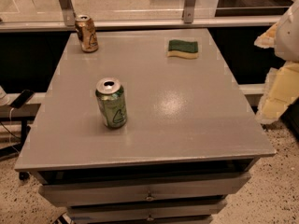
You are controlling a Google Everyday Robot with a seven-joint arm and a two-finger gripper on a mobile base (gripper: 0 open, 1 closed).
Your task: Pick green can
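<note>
The green can (111, 103) stands upright on the grey table (187, 125), left of centre and towards the front. It has a green body, a pale triangular mark and an opened silver top. A brown-gold can (87, 33) of the same size stands at the table's far left corner. My gripper (280, 92) shows as pale white and yellowish parts at the right edge of the view, beyond the table's right side. It is well apart from the green can and holds nothing that I can see.
A green and yellow sponge (183, 48) lies at the back right of the table. Drawers (149, 192) sit under the table's front edge. A rail and glass panel (140, 23) run behind the table. Speckled floor lies to the right.
</note>
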